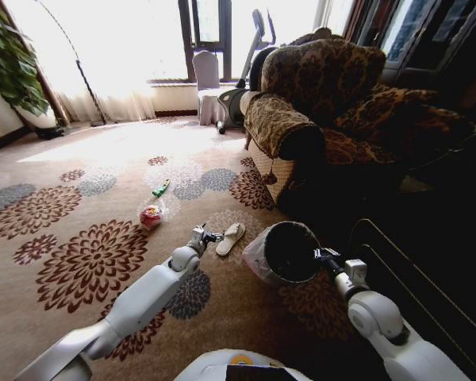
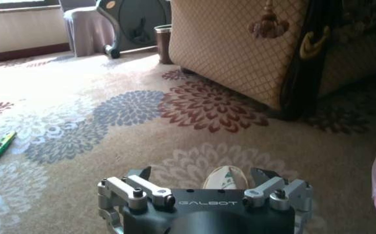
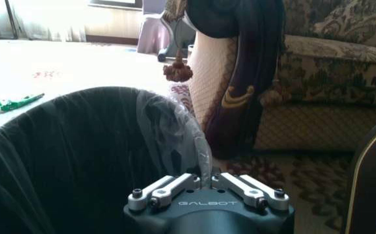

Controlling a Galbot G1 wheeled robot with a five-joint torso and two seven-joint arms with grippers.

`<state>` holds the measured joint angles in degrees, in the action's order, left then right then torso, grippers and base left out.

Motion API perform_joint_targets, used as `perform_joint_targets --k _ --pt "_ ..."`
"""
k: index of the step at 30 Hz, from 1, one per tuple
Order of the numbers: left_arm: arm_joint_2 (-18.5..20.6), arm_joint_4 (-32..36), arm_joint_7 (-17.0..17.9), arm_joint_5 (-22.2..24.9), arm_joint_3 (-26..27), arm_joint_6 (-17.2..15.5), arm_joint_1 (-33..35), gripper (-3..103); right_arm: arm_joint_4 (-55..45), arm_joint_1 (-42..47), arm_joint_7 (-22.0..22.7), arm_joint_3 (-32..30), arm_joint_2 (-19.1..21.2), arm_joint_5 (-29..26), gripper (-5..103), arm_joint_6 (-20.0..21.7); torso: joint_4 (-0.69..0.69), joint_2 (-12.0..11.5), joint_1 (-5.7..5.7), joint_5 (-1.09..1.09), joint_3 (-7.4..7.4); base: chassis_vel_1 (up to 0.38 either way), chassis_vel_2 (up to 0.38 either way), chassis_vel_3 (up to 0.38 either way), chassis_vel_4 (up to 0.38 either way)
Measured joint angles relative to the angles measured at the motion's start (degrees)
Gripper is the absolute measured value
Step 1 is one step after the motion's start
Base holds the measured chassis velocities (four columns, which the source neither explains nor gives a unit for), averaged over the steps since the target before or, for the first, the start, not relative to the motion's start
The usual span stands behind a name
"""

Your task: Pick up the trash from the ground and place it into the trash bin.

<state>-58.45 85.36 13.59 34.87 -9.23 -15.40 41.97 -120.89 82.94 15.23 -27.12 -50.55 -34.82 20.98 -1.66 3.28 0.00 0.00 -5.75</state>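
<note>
Nearest our head camera, our two white arms reach out over the flowered carpet (image 1: 79, 254). Our right gripper (image 1: 327, 255) sits at about five o'clock in the head view, at the rim of the small round black trash bin with its thin whitish-pink plastic liner (image 1: 282, 252). In the right wrist view its jaws are pinched together on the bin's rim (image 3: 204, 168) — clenched on the black wall and the clear film of liner, with no gap between the fingertips. The bin is tilted, its mouth turned toward us, and stands at the foot of the brown patterned armchair (image 1: 317, 111).

Our left gripper (image 1: 205, 235) hovers at about seven o'clock, just left of the bin and low over the carpet. Its jaws are spread wide and hold nothing; in the left wrist view both fingers (image 2: 142, 190) stand apart, and the pale slipper (image 2: 227, 178) lies on the carpet between them, farther out. In the head view that slipper (image 1: 231, 238) lies just beside the gripper, at its three o'clock.

The trash lies well apart from both grippers — a round red-and-white packet (image 1: 151, 215) at ten o'clock of the left gripper, and a green wrapper (image 1: 161, 188) beyond it at eleven o'clock.
</note>
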Motion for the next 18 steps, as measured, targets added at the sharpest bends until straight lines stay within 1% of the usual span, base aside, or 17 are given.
perform_joint_targets --k 11,18 --pt "-0.2 -0.1 0.0 0.0 -0.2 -0.1 -0.1 100 0.3 -0.1 -0.6 0.1 0.2 -0.2 2 -0.2 0.00 0.0 0.00 0.00 0.00 0.000 0.000 0.000 0.000" --pt "0.1 -0.1 -0.2 0.0 -0.2 -0.1 0.1 100 0.3 -0.1 -1.0 0.3 -0.1 -0.2 2 -0.4 -0.01 0.0 0.00 -0.01 0.01 -0.051 0.049 0.060 -0.063"
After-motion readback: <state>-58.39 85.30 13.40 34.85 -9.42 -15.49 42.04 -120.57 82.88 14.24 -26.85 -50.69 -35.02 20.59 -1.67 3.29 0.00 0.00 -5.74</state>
